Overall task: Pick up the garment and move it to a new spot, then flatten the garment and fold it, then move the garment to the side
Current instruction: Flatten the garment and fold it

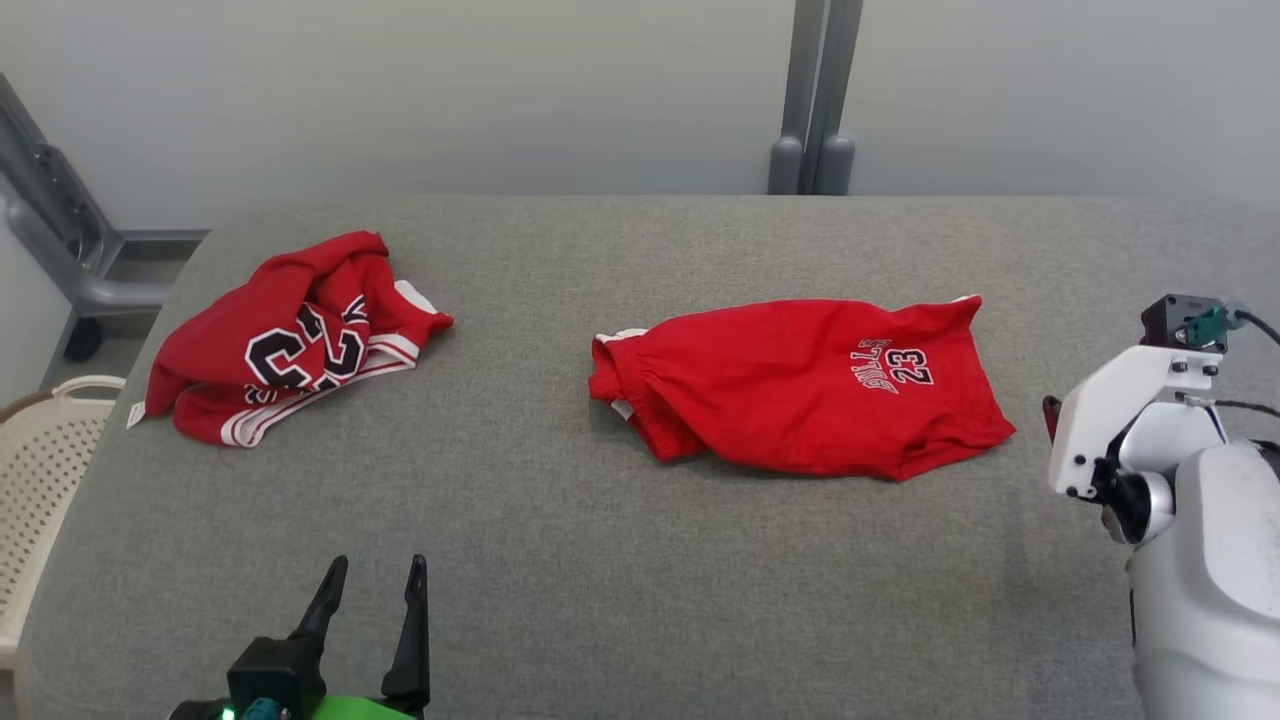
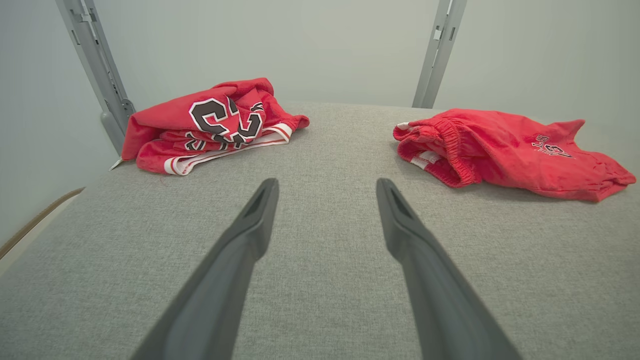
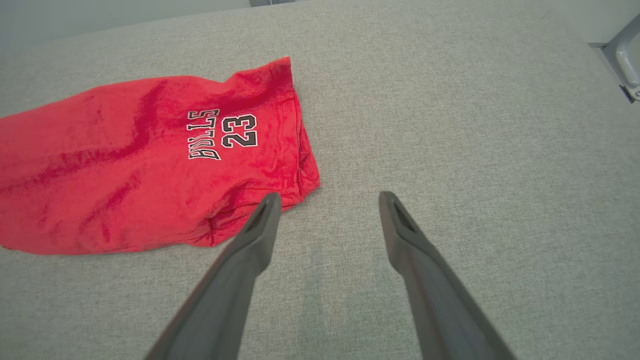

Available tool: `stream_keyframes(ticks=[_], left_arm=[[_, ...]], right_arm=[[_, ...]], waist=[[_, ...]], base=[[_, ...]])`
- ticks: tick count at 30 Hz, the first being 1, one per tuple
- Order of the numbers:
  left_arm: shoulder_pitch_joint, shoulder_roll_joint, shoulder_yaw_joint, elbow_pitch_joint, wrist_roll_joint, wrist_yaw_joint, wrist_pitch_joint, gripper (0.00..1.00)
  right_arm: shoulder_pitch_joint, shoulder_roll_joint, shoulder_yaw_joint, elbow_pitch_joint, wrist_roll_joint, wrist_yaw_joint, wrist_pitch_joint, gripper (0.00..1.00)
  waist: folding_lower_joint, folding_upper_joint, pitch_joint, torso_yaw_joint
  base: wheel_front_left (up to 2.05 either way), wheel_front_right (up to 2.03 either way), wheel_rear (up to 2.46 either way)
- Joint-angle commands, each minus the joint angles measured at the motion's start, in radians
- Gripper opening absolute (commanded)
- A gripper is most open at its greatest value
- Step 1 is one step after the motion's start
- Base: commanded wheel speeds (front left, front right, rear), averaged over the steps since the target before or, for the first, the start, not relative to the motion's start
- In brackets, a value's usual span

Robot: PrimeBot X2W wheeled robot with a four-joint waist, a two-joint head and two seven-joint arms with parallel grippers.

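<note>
So the grey fabric-covered tabletop (image 1: 560, 520) took up most of the head view, with a pale wall behind it. The red shorts (image 1: 790, 400) were the biggest thing on it. They lay roughly flat but rumpled, a bit right of centre, with the elastic waistband pointing to the robot's left and the leg hems to its right. The "BULLS 23" print faced up near the hem end.

Well apart from them, over at the far left of the tabletop, a red jersey (image 1: 290, 340) sat crumpled in a heap, with a big black "23" and white-striped trim showing.

The white right arm (image 1: 1200, 520) came in from the right edge, just past the hem end of the shorts. A cream perforated laundry basket (image 1: 40, 470) poked in beside the left edge of the tabletop, and a pair of grey metal posts (image 1: 815, 100) stood behind the far edge.

The right tool (image 3: 329, 196) was spread wide with nothing in it. One fingertip sat right at the hem corner of the shorts (image 3: 125, 175), but whether it touched the cloth was impossible to tell. The left tool (image 1: 377, 565) was also wide and empty, low at the near edge and pointing at the bare grey stretch between the jersey (image 2: 200, 130) and the shorts (image 2: 500, 150).
</note>
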Motion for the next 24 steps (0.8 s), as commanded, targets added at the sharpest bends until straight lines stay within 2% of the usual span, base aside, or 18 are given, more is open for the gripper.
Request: stream_keyframes(ticks=[1,3,9,19,24], left_arm=[[-0.026,0.003,-0.011,-0.002,0.011,-0.009,0.006,1.00],[-0.049,0.004,-0.028,-0.014,0.019,-0.016,0.013,1.00],[-0.089,0.006,-0.044,-0.033,0.030,-0.026,0.020,1.00],[-0.145,0.004,-0.066,-0.044,0.043,-0.033,0.015,1.00],[-0.156,0.004,-0.079,-0.042,0.046,-0.035,0.020,1.00]], right_arm=[[-0.057,-0.002,-0.042,0.050,-0.049,0.000,0.027,1.00],[-0.132,-0.002,-0.107,0.120,-0.110,0.000,0.076,1.00],[-0.242,-0.002,-0.218,0.175,-0.219,0.000,0.101,1.00],[-0.374,-0.003,-0.418,0.257,-0.384,0.000,0.060,1.00],[-0.420,-0.003,-0.476,0.310,-0.438,0.000,0.048,1.00]], waist=[[0.0000,0.0000,0.042,0.041],[0.0000,0.0000,0.093,0.072],[0.0000,0.0000,0.175,0.118],[0.0000,0.0000,0.278,0.179],[0.0000,0.0000,0.299,0.194]], base=[[0.00,0.00,0.00],[0.00,0.00,0.00],[0.00,0.00,0.00],[0.00,0.00,0.00],[0.00,0.00,0.00]])
